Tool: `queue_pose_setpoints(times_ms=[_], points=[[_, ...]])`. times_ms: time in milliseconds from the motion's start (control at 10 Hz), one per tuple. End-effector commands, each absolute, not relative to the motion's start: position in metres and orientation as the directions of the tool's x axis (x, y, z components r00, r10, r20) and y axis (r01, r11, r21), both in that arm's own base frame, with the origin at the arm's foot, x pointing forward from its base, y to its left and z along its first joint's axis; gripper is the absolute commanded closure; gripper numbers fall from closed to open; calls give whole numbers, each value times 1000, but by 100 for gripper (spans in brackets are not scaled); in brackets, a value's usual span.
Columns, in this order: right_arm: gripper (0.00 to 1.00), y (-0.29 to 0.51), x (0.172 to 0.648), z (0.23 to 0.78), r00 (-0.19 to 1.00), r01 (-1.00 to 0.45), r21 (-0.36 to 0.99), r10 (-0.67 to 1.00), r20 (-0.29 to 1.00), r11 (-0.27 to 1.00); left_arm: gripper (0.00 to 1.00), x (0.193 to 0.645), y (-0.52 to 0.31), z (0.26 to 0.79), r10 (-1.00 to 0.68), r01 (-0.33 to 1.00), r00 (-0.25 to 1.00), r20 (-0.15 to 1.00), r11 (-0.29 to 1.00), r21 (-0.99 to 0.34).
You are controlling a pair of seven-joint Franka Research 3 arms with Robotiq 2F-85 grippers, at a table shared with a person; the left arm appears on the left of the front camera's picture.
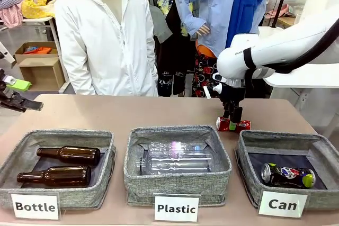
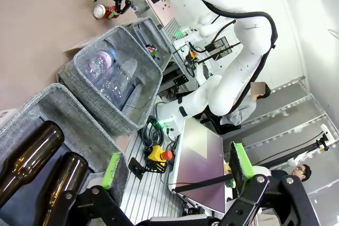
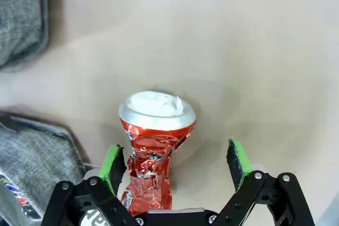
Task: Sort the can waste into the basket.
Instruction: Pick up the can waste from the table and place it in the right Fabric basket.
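Note:
A shiny red crushed can (image 1: pixel 233 125) lies on the table just behind the basket labelled "Can" (image 1: pixel 249 181). My right gripper (image 1: pixel 233 114) hangs straight over it, open. In the right wrist view the red can (image 3: pixel 153 146) lies between the green pads, close to the left pad (image 3: pixel 112 162) and apart from the right one; the right gripper (image 3: pixel 175 161) holds nothing. A dark can with multicolour print (image 1: pixel 287 175) lies inside the Can basket. My left gripper (image 1: pixel 24 95) is open and empty at the table's far left, and its own view shows the same (image 2: pixel 175 168).
The "Bottle" basket (image 1: pixel 100 191) holds two brown glass bottles (image 1: pixel 69 155). The "Plastic" basket (image 1: pixel 177 186) holds clear plastic bottles (image 1: pixel 177 157). A person in a white coat (image 1: pixel 106 35) stands at the far side. Bare tabletop lies behind the baskets.

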State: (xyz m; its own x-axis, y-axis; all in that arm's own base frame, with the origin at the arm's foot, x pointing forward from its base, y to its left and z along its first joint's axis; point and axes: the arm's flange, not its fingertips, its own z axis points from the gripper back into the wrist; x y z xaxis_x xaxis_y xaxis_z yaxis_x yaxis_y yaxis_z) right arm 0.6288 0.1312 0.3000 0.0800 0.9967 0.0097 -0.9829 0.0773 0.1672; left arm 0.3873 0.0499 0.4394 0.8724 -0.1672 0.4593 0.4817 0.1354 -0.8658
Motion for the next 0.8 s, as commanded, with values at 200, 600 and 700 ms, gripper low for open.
queue_pose_setpoints(times_ms=[200, 600, 700], points=[[29, 130, 639, 300, 119, -970, 206, 992, -47, 126, 0, 385, 50, 439, -173, 484, 871, 460, 145, -863], [100, 126, 640, 300, 128, -964, 229, 990, -56, 138, 0, 385, 50, 439, -173, 484, 871, 460, 145, -863], [100, 126, 640, 300, 130, -962, 233, 990, -61, 141, 0, 385, 50, 439, -173, 484, 871, 460, 145, -863]])
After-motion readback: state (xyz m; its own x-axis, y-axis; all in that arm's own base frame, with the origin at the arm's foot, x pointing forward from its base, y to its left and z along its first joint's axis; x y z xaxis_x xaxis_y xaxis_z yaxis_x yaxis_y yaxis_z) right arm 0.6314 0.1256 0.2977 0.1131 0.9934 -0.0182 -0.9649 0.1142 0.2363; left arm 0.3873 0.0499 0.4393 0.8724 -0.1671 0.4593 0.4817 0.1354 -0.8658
